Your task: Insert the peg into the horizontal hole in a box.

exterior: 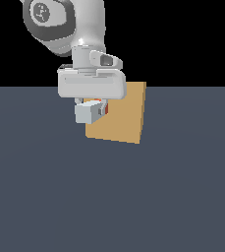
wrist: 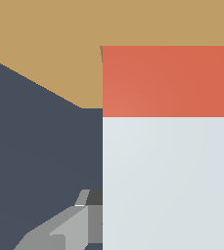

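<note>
The tan box (exterior: 126, 120) stands on the dark floor, and my gripper (exterior: 91, 104) hangs right in front of its face. It is shut on the peg (exterior: 87, 113), which lies level with its white end toward the exterior camera and a bit of red (exterior: 100, 106) toward the box. In the wrist view the peg (wrist: 168, 180) fills much of the picture, its red end (wrist: 168, 80) up against the box (wrist: 45, 34). The hole shows only as a thin darker edge (wrist: 101, 52) at the corner of the red tip; the rest is hidden. One grey finger (wrist: 67, 227) shows beside the peg.
A dark grey-blue floor (exterior: 109, 197) stretches around the box. The arm's white wrist (exterior: 92, 83) covers the box's upper corner on the exterior view's left.
</note>
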`<action>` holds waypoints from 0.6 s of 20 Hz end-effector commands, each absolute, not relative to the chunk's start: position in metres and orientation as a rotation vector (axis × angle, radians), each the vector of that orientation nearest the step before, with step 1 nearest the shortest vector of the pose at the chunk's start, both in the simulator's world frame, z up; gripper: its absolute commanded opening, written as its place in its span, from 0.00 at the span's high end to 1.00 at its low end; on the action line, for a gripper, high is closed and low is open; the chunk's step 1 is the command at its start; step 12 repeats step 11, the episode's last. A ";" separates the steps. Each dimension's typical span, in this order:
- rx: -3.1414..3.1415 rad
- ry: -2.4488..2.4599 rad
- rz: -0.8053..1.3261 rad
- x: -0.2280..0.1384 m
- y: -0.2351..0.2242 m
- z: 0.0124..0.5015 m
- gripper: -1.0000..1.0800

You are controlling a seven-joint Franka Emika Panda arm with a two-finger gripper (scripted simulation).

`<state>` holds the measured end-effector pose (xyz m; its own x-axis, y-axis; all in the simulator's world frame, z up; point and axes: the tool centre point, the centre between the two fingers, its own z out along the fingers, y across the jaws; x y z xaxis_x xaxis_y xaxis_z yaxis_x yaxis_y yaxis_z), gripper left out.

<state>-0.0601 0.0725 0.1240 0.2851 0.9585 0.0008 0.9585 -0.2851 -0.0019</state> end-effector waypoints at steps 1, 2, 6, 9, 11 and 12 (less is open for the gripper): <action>-2.520 -1.876 -0.006 -0.054 0.086 0.126 1.00; -2.520 -1.876 -0.006 -0.053 0.089 0.126 1.00; -2.521 -1.877 -0.007 -0.050 0.097 0.127 1.00; -2.521 -1.877 -0.007 -0.050 0.095 0.127 1.00; -2.521 -1.877 -0.007 -0.050 0.094 0.127 1.00; -2.521 -1.877 -0.007 -0.050 0.094 0.127 1.00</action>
